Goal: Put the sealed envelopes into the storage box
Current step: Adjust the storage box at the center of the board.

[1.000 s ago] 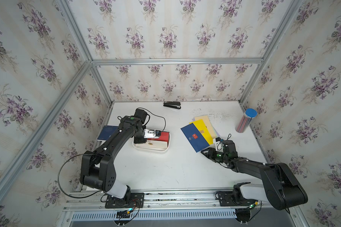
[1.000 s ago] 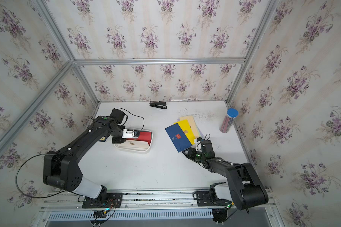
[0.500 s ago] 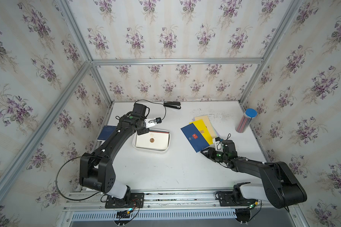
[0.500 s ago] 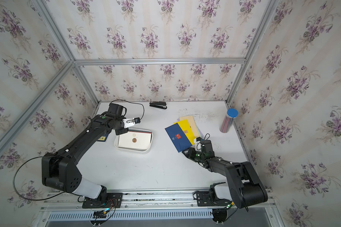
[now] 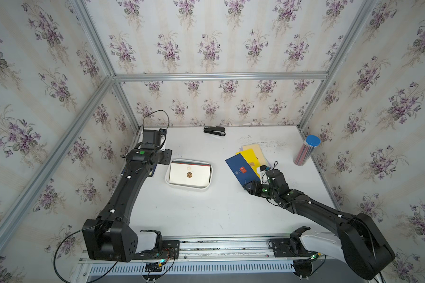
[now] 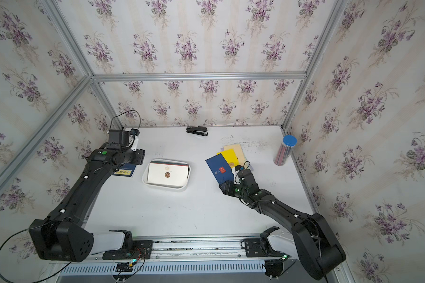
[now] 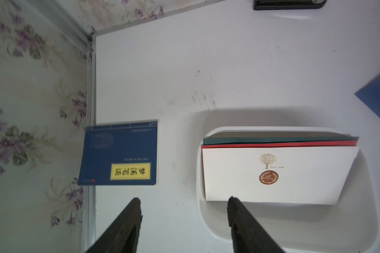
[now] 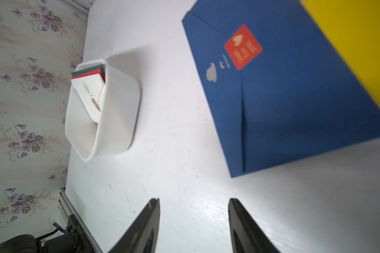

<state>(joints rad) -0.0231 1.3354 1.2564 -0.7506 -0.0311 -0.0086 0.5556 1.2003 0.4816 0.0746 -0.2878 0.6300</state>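
Three envelopes [image 7: 305,175] lay in the box [image 7: 294,223] ahead of the left fingers [image 7: 127,225], parted and empty. The navy envelope [image 8: 294,98], yellow envelope [image 8: 360,43] and others, ahead of the parted, empty right fingers [image 8: 145,225], awaited boxing.

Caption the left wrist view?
Open left claw by storage box of stacked sealed envelopes, cream on top; blue book alongside.

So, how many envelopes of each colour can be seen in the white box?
Cream envelope: 1
Red envelope: 1
Green envelope: 1
Total: 3 visible in the storage box; whether any lie fully hidden beneath cannot be told.
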